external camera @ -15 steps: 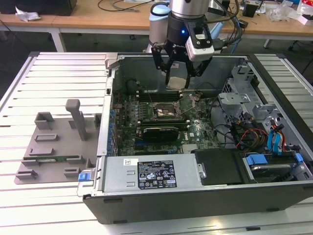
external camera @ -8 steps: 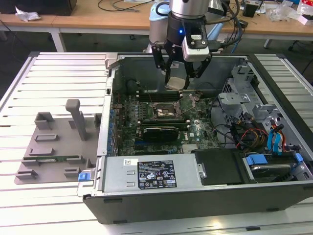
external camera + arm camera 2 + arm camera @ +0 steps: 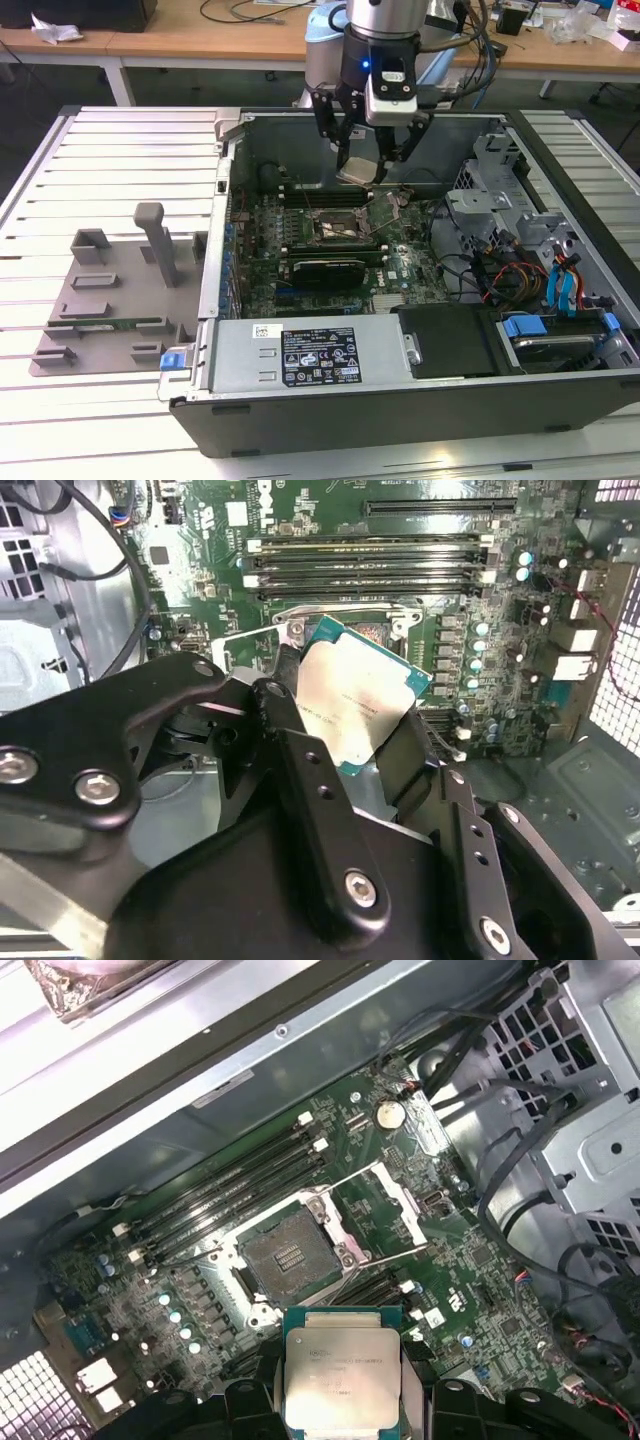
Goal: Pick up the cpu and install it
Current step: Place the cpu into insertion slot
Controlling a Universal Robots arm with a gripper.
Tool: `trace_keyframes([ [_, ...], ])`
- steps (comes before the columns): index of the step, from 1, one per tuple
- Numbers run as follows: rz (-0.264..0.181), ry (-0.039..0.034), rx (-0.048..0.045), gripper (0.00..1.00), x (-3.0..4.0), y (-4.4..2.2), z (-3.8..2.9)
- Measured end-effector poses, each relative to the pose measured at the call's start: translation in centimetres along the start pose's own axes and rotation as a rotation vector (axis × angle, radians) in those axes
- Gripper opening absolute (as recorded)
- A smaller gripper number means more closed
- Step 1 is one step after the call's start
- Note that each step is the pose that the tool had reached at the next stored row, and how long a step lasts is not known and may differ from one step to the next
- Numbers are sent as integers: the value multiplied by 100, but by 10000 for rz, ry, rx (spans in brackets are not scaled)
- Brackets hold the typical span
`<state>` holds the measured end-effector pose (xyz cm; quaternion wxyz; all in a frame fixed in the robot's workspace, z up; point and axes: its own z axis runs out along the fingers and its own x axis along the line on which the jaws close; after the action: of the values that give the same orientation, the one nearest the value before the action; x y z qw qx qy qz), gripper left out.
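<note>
Dull silvery metal top on cpu [image 3: 343, 1375] w/ teal rim, motherboard [image 3: 470, 1260] glossy green, case [image 3: 400, 420] matt grey sheet metal, table [image 3: 120, 150] ribbed pale metal.

I am counting one cpu [image 3: 335, 1375], one gripper [image 3: 342, 1385] with two fingers [image 3: 305, 780], one open computer case [image 3: 400, 420], one motherboard [image 3: 470, 1260], one bare socket [image 3: 290, 1255], one coin battery [image 3: 390, 1113], one power supply [image 3: 300, 355], one grey tray [image 3: 120, 300] near the tabletop [image 3: 40, 180] edge at the exterior view's left

a long wooden desk [image 3: 180, 40] strewn with cables [image 3: 245, 10] runs behind the pale slatted metal table [image 3: 110, 140], dark floor [image 3: 30, 95] beneath.
</note>
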<state>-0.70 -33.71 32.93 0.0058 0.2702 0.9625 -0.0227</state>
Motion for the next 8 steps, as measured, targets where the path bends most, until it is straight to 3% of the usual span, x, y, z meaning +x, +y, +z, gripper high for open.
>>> trace_keyframes([
  [8, 654, 27, 15, 55, 0, 0, 10],
])
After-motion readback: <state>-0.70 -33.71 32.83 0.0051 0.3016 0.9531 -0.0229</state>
